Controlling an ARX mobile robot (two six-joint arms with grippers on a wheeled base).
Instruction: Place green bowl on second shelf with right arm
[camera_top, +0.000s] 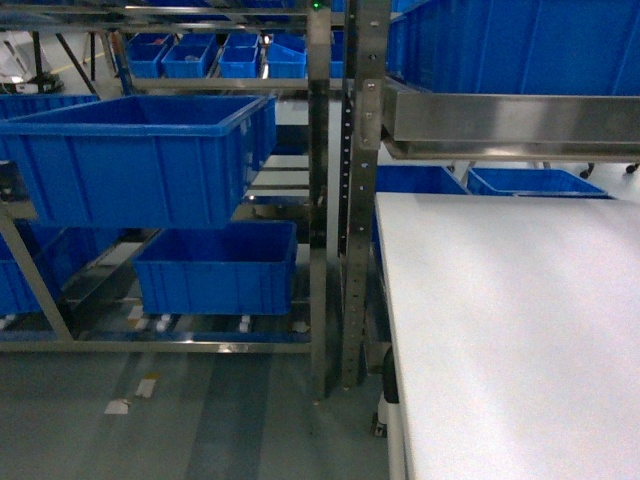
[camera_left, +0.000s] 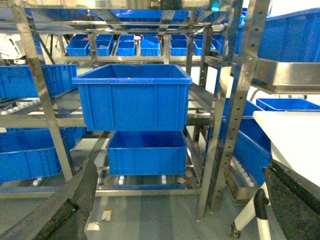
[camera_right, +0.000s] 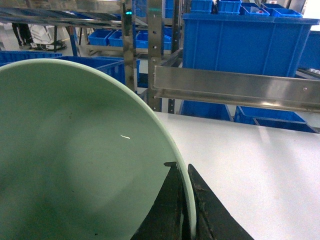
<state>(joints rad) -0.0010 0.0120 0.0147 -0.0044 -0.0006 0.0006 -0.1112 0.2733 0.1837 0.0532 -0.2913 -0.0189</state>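
While the bowl is carried, these are the lines that matter:

Bowl: the green bowl (camera_right: 75, 160) is seen only in the right wrist view, filling the left and lower part of the frame, hollow side turned toward the camera, rim tipped up rather than level.

Grip: the right gripper (camera_right: 186, 210) is closed onto the bowl's rim at the lower middle of the frame, one dark finger inside the wall and one outside, pretty much pinched tight.

Left gripper: its two dark fingers (camera_left: 65, 210) are seen at the lower corners of the left wrist view, spread wide with nothing between them.

Key relation: the steel shelf (camera_right: 235, 87) lies above and beyond the held bowl, across the upper right of the frame; the same rail is seen at the upper right of the head view (camera_top: 500, 120). But the bowl is judged to need carrying left, to the rack on the left.

Nearer arm: the right one, obviously, since the bowl is already held by it.

Surface: a white table (camera_top: 510, 330) is spread under the shelf.

Room: a big blue crate (camera_right: 245, 42) is already sat on that rack, so free space looks limited; how much is left beside it can't be told.

Head view: neither gripper nor bowl is shown.
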